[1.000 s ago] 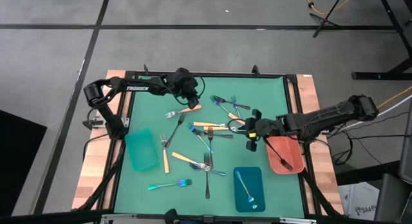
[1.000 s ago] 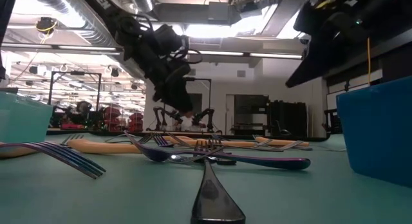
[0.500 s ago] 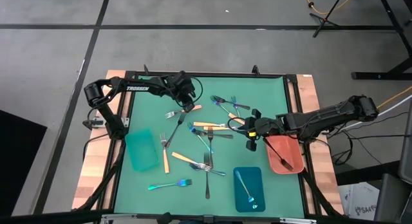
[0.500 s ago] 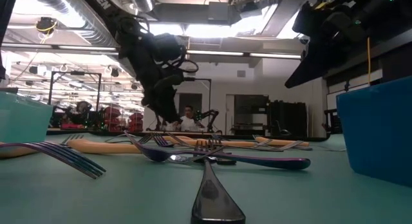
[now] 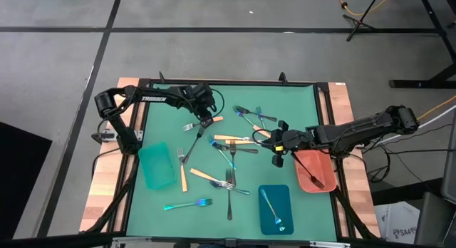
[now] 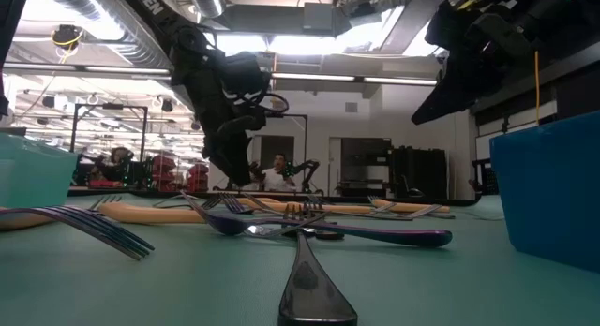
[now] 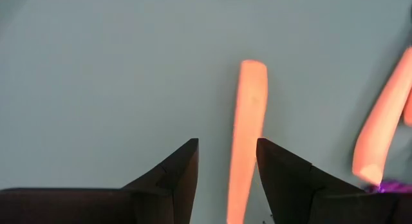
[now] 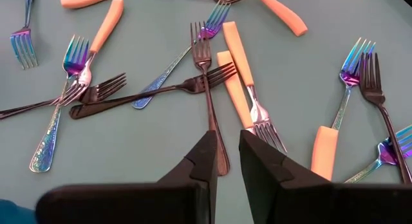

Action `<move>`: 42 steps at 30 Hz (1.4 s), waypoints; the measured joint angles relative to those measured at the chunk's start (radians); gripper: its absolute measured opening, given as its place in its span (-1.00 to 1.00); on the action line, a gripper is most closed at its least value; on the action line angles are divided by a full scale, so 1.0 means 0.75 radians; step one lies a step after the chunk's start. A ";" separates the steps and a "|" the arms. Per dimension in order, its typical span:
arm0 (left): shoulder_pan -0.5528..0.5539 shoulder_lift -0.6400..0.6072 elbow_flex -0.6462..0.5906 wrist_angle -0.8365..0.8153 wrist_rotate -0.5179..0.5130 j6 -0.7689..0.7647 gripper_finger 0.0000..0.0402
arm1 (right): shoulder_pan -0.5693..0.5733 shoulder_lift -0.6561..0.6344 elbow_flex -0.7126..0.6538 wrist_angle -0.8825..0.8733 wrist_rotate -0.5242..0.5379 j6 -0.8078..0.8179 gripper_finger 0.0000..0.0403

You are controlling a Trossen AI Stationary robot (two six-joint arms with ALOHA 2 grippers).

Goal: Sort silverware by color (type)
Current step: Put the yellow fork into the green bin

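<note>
Orange-handled fork (image 7: 246,140) between the spread fingers of left tool (image 7: 226,179); right tool (image 8: 223,161) narrowly parted, empty.

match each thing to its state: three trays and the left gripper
Things:
1. teal tray
2. blue tray
3. salmon tray
4. left gripper

States:
a. holds a dark fork
b. open, one finger on each side of an orange handle
c. holds nothing
d. holds an iridescent utensil

Pairs: 1-c, 2-d, 3-a, 4-b

The right gripper is not in the exercise; it hangs beside the salmon tray.
</note>
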 joint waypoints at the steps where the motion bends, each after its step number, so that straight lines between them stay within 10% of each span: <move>1: -0.009 0.014 0.000 0.005 0.000 0.022 -0.25 | 0.000 0.000 0.000 0.000 0.000 0.000 -0.72; 42: -0.069 0.136 0.000 0.026 -0.100 0.085 -0.51 | 0.000 0.001 0.001 -0.002 0.000 0.000 -0.72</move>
